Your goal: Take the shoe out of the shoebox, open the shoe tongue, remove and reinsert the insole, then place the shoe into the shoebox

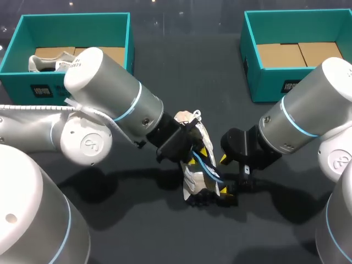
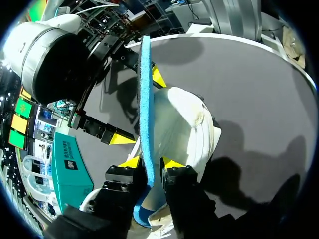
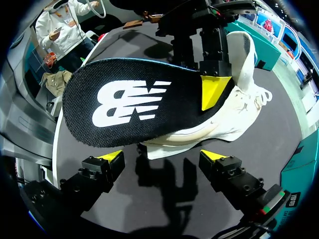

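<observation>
**Desk:** Where is the shoe?

**Photographer:** The white fabric lace-up shoe (image 1: 188, 180) lies on the dark grey counter (image 1: 187, 71), near the middle and between the two arms. It is well apart from both boxes.

**Desk:** And the insole?

**Photographer:** The thin foam insole, black on top and blue underneath (image 3: 134, 104), hangs just over the shoe. The left tool (image 2: 149, 163) pinches it at one end, both yellow tips clamped on it. Whether its far end sits inside the shoe cannot be told.

**Desk:** The right arm?

**Photographer:** The right tool (image 3: 163, 157) is spread wide and empty. It sits low over the counter just right of the shoe and appears clear of it.

**Desk:** What could go wrong from here?

**Photographer:** Nothing seems to pin the shoe down. If the insole is pushed in, the shoe may slide or roll on the smooth counter. The insole is limp and gripped at one end only, so it could buckle against the collar instead of seating flat, or twist out of the narrow pinch. The two tools are also close together. If the right one closes, it might catch the insole rather than the shoe, or knock the left fingers.

**Desk:** The surroundings?

**Photographer:** An open teal cardboard shoebox (image 1: 74, 30) at far left holds a second pale shoe (image 1: 49, 61). A matching teal shoebox (image 1: 297, 27) at far right shows only its brown card lining.
</observation>
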{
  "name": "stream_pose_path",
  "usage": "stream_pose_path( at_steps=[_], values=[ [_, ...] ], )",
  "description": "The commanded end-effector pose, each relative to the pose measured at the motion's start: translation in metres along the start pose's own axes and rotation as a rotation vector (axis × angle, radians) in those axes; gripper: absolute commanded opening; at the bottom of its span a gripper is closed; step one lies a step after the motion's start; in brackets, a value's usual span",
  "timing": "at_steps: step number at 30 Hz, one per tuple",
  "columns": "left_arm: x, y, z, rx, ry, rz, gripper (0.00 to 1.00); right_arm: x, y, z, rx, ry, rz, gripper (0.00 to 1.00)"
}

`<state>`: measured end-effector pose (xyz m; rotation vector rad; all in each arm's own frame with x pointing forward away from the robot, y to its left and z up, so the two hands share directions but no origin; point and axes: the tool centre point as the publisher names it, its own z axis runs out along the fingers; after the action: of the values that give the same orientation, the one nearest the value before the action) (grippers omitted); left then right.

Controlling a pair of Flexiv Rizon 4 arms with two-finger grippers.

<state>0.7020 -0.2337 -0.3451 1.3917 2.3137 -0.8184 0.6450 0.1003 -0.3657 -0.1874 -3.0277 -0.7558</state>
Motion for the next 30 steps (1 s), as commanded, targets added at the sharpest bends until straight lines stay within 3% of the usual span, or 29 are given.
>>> stream_pose_path(
  at_steps=[1,8,12,20,30],
  values=[
    [-0.002,0.001,0.005,-0.017,-0.022,-0.019,0.0,0.001,-0.001,0.0,-0.002,-0.002,0.0,1.0],
    [-0.003,-0.006,-0.002,0.062,-0.138,-0.077,0.0,0.001,-0.001,0.0,-0.002,-0.002,0.0,1.0],
    [-0.005,-0.015,-0.009,0.172,-0.218,-0.142,0.0,0.001,-0.001,0.0,-0.002,-0.002,0.0,1.0],
    [-0.012,-0.04,-0.021,0.311,-0.309,-0.184,0.0,0.001,-0.001,0.0,-0.002,-0.002,0.0,1.0],
    [-0.014,-0.064,-0.023,0.328,-0.464,-0.233,0.0,0.001,-0.001,0.0,-0.002,-0.002,0.0,1.0]
  ],
)
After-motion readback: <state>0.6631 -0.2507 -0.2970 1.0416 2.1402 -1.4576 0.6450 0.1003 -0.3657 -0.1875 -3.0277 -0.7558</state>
